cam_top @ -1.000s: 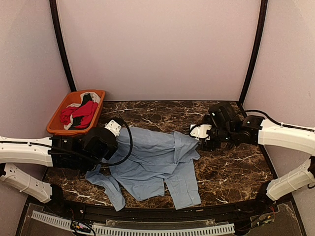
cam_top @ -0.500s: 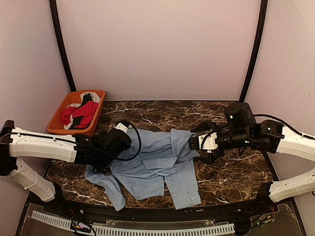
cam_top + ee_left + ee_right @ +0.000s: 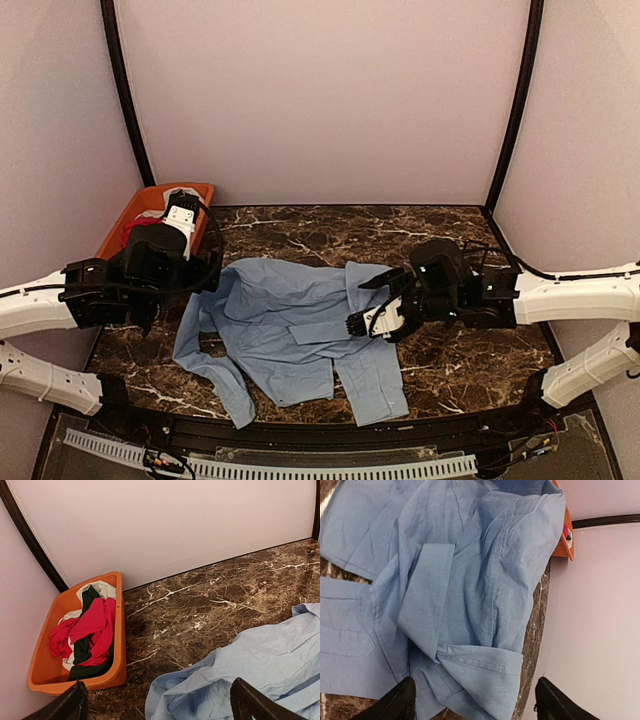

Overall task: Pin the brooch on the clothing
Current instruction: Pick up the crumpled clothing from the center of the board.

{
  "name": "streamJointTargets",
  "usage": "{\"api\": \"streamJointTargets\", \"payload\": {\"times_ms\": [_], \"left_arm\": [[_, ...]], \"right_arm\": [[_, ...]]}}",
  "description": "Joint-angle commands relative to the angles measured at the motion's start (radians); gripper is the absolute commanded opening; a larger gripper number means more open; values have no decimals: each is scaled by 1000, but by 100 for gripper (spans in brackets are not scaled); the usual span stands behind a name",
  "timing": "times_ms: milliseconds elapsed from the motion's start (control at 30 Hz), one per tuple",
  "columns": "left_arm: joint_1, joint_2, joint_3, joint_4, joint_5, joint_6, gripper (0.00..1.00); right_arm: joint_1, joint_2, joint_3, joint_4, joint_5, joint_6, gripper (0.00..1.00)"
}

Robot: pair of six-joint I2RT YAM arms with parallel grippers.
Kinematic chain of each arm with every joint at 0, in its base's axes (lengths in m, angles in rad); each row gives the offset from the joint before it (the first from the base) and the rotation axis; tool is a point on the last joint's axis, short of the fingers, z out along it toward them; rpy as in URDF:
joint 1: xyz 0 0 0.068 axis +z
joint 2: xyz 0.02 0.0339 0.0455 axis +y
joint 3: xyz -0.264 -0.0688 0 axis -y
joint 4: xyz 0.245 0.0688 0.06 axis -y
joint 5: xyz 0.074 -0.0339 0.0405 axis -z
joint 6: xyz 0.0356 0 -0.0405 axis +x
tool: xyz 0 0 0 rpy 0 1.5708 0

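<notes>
Right end effector (image 3: 362, 306) jaws apart, hovering over blue shirt (image 3: 280, 320)

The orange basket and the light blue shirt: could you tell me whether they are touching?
Apart. The left wrist view shows a strip of bare marble table between the near corner of the orange basket and the edge of the light blue shirt.

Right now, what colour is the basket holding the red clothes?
The basket is orange, and it shows best in the left wrist view.
</notes>
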Motion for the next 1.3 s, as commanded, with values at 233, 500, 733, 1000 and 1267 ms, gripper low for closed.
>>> {"api": "streamJointTargets", "payload": {"times_ms": [233, 500, 733, 1000, 1267], "left_arm": [[0, 3, -29, -6, 203, -56, 99], [0, 32, -17, 34, 264, -41, 99], [-1, 19, -21, 34, 297, -47, 99], [0, 1, -43, 30, 308, -64, 99], [0, 8, -32, 29, 371, 6, 99]], "right_arm": [[35, 96, -144, 250, 93, -184, 42], [37, 188, -109, 262, 43, -143, 47], [38, 282, -75, 335, 52, -157, 47], [35, 351, -60, 422, 57, -202, 40], [25, 285, 13, 352, -14, -105, 0]]}}
